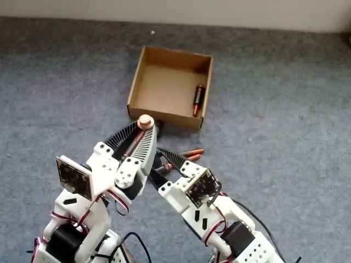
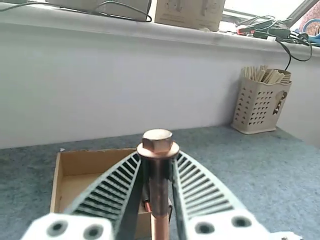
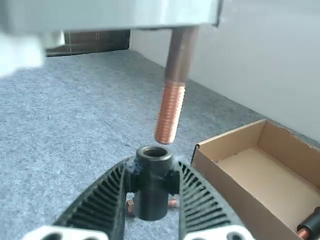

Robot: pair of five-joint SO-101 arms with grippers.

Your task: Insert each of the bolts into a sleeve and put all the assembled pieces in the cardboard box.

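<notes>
High view: the left gripper (image 1: 143, 130) is closed on a copper bolt (image 1: 145, 121). The head pokes out past the fingertips, just short of the near wall of the cardboard box (image 1: 164, 116). One assembled piece (image 1: 198, 99) lies inside the box against its right wall. The right gripper (image 1: 160, 164) sits just below and beside the left one, and its dark fingers blend with whatever they pinch. Loose bolts (image 1: 186, 154) lie on the grey carpet (image 1: 285, 109) right next to it.

Left wrist view: the ribbed fingers (image 2: 200, 190) clamp the bolt (image 2: 158, 145) by its smooth shank, with the hex head and flange resting above the tips. The cardboard box (image 2: 75, 160) lies behind it. Farther back, a perforated basket (image 2: 260, 107) of wooden sticks stands by the wall. A carton (image 2: 187, 12) and cables (image 2: 280, 37) sit on the sill (the carton's dark print is too small to read).

Right wrist view: the right gripper (image 3: 152, 172) is clamped on a black sleeve (image 3: 151, 192), held upright with its bore open. The bolt (image 3: 170, 107) hangs threaded end down, its tip just above the bore's rim, a little off-centre and apart from it. The cardboard box (image 3: 225, 170) is just beside them, and the assembled piece (image 3: 310, 227) shows at its near corner.
</notes>
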